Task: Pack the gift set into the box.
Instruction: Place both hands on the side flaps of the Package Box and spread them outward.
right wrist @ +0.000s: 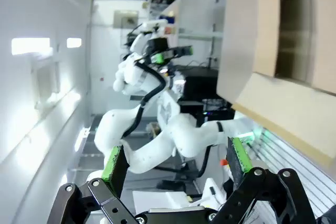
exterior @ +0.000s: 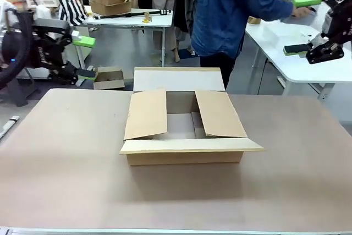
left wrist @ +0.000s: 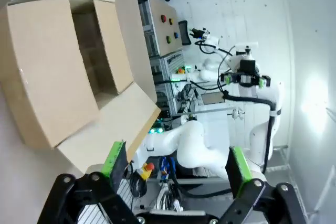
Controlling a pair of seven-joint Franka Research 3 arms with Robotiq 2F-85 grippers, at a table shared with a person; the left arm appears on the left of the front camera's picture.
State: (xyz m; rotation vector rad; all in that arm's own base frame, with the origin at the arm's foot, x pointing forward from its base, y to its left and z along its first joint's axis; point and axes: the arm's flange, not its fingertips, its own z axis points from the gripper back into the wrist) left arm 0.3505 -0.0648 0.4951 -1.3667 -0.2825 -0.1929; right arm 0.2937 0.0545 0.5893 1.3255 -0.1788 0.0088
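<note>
The box (exterior: 187, 136), a large brown cardboard carton, sits in the middle of the table with its flaps spread and its inside showing bare. It also appears in the left wrist view as the box (left wrist: 63, 72) and in the right wrist view as the box (right wrist: 294, 51). My left gripper (exterior: 85, 56) hangs open at the far left, above and beyond the table edge. My right gripper (exterior: 302, 26) hangs open at the far right, well above the table. Neither holds anything. The gift set is out of view.
A person in a blue top (exterior: 231, 9) stands behind the box, turned toward a white side table (exterior: 286, 53) at the right. A small open carton (exterior: 109, 78) lies on the floor behind the table. The brown tabletop (exterior: 66, 163) is bare around the box.
</note>
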